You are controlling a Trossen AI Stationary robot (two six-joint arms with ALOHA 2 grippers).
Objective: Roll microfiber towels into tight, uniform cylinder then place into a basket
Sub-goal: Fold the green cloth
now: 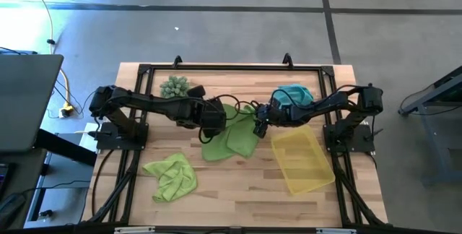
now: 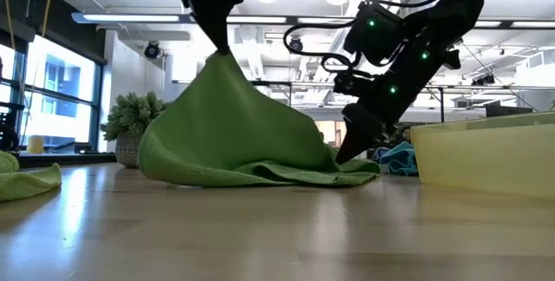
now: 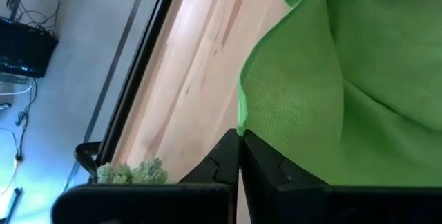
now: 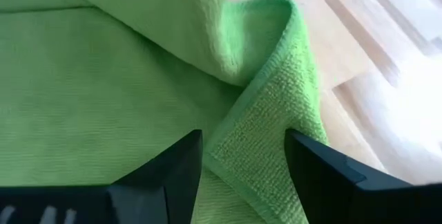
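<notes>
Centre green towel [image 1: 229, 139] lay mid-table, unrolled; left gripper [image 3: 239, 156] was clamped on its edge, lifting it into a peak. Right gripper [image 4: 243, 156], fingers apart, straddled the opposite corner. Second green towel [image 1: 172, 176] and teal towel [image 1: 296, 94] untouched; basket [image 1: 312, 179] held nothing. Rolling not started, by my reading.

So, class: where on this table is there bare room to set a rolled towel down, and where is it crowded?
Bare wood: the front strip between the crumpled green towel and the basket. Crowded: mid-table, where both grippers work the lifted green towel, and the back by the plant and blue towel.
</notes>
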